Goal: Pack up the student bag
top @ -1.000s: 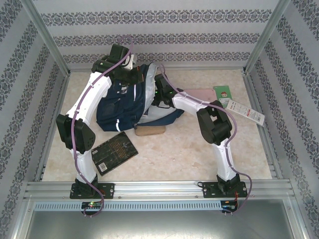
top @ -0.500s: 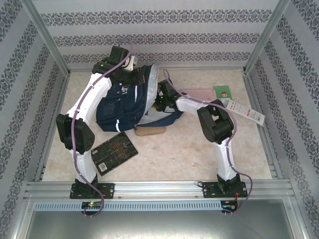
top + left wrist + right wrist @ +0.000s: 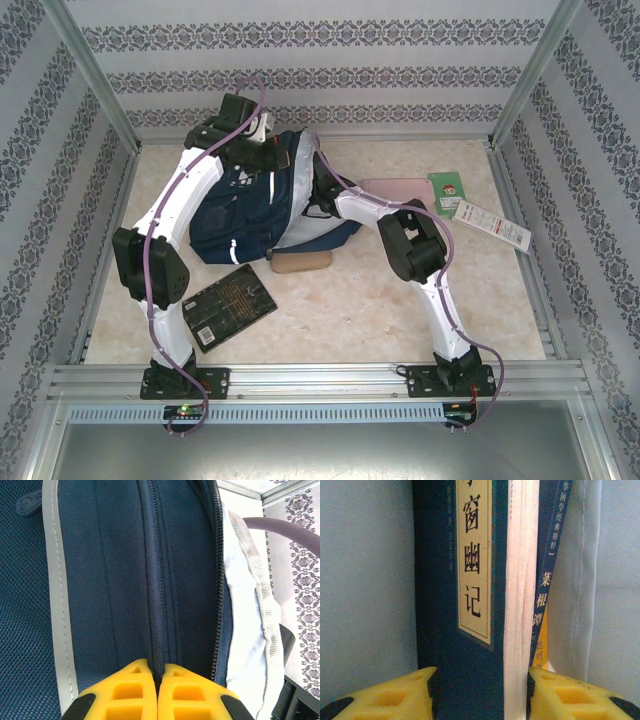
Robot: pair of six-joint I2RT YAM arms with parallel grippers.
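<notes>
Nearest the arm bases, a black book (image 3: 230, 305) lay flat on the table (image 3: 340, 310), close to the left arm's lower link. Just beyond it, a tan block (image 3: 300, 262) lay against the near edge of the student bag (image 3: 245, 215).

The bag sat left of the table's middle, toward the far wall. It was navy fabric with white-grey reflective stripes (image 3: 59, 605) and a dark zip (image 3: 218, 580). Pale grey lining (image 3: 320, 232) showed at its open right side.

The left arm rose from its base with the elbow out to the left, then reached forward along the bag's left flank to its far top. The left pincer (image 3: 156, 672) had its yellow fingers together, pinching a ridge of navy fabric just beside the zip.

The right arm was folded at the elbow, its forearm pointing left into the bag's open mouth. The right pincer (image 3: 479, 680) was open around a dark blue book (image 3: 470, 580) with a cream label. 1 finger was beside the cover, the other the page edge.

Inside the bag, pale lining lay on both sides of the books. A 2nd book (image 3: 545, 595), with a blue and yellow spine, stood just beside the page edge of the first book.

To the right of the bag, on bare table, lay a pink case (image 3: 395, 187), a green card (image 3: 447, 187) and a white tag (image 3: 492, 225).
</notes>
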